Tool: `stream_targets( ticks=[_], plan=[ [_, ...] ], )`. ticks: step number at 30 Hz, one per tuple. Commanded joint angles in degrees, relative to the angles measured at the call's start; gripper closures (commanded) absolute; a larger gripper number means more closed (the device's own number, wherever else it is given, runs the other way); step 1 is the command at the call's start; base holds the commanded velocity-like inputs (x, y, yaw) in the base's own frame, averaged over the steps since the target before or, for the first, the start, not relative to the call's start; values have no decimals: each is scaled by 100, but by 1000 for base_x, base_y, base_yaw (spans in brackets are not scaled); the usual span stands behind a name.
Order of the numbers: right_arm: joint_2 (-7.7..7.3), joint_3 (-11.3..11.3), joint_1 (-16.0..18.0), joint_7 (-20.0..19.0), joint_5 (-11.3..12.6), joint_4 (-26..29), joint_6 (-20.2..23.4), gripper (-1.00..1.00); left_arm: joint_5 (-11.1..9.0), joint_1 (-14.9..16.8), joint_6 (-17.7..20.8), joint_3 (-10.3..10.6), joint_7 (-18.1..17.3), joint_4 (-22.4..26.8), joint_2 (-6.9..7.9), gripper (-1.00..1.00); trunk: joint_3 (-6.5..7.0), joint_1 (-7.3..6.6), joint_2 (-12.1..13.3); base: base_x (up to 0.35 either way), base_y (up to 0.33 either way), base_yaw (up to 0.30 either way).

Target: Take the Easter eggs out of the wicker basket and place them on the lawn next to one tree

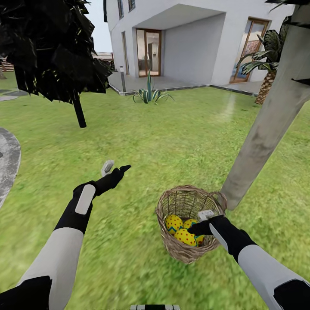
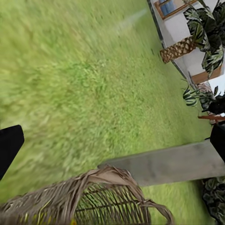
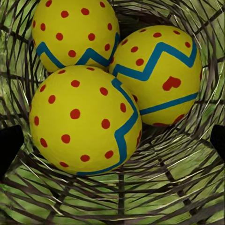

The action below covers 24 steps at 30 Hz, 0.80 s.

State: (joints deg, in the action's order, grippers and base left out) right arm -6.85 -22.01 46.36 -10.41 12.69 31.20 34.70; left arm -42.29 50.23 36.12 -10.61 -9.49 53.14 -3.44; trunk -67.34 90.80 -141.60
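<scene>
- While all three Easter eggs (image 3: 84,119) sit packed together at the bottom of the wicker basket (image 1: 189,221), your right gripper (image 1: 201,223) hangs just over the basket's near rim, pointed down at them.
- From the right wrist view you look straight into the basket: the nearest egg lies in front, the other two (image 3: 72,33) (image 3: 157,75) touch it and each other behind, and woven strands ring them on every side.
- Your right fingers stand apart; their dark tips (image 3: 10,147) show at opposite edges of that view, clear of the eggs, clamped on nothing.
- That basket stands upright on the lawn (image 1: 172,129), just beside the foot of the tree (image 1: 269,125), whose thick pale trunk leans up past the basket's far side.
- In the left wrist view you see the basket rim (image 2: 101,185) close to that trunk (image 2: 173,164), with grass beyond.
- Your left gripper (image 1: 115,168) is held out over open grass, well apart from the basket, its fingers spread and holding nothing.
- Farther out you have a black-leaved tree (image 1: 51,47) on the left, a spiky plant (image 1: 148,92) by the white house (image 1: 189,38), a short palm (image 1: 267,73) at the right, and grey paving (image 1: 7,159) at the left edge.
</scene>
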Motion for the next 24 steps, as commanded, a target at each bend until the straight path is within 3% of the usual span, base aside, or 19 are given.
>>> stream_targets(
  ticks=[1, 3, 10, 14, 19, 24],
  plan=[
    [-15, -40, 3, -139, 48, 9, 25, -100, -7, 5, 46, -29, -18, -4, -8, -100, -23, 21, -44, 0, 0, 0],
    [-24, -37, 4, -423, 38, 9, 23, -100, -7, 5, 42, -30, -18, -11, -8, -100, -59, 65, -124, 0, 0, 0],
    [-27, -32, 5, -488, 32, 24, 13, -100, -7, 5, 36, -33, -18, -15, -8, -100, -210, 103, -172, 0, 0, 0],
    [-11, 98, 136, -485, 5, 154, -117, -100, -7, -126, -2, -82, -6, -146, 123, -100, -209, 103, -172, 0, 0, 0],
    [-23, -53, 179, -498, 40, 292, -20, -100, -14, -287, 9, -79, -49, -268, 285, -100, -209, 103, -172, 0, 0, 0],
    [-26, -45, 182, -488, 51, 366, 13, -100, -24, -294, 9, -73, -53, -278, 448, -100, -209, 103, -172, 0, 0, 0]
  ],
)
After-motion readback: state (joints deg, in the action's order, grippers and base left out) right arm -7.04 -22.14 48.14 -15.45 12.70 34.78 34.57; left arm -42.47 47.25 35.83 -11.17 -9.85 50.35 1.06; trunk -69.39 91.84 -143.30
